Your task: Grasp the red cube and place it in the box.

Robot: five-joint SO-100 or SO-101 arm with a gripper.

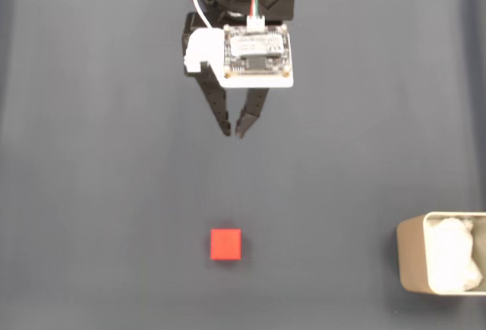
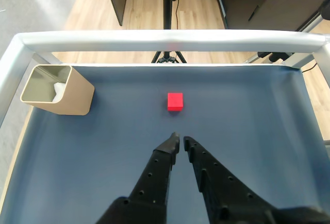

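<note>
Matte red cube (image 2: 175,101), probably light and rigid: best pinched across opposite flat faces, gripper (image 2: 180,140) nearly pressed together, short of it.

dark blue-grey mat (image 1: 91,193) | silver frame rail (image 2: 165,39) (beyond the mat) | wooden floor (image 2: 139,7) | tripod (image 2: 167,54)

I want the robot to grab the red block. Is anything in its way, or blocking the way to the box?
No. Bare mat lies between the gripper and the red cube, and between the cube and the box. Nothing visible blocks either path.
</note>
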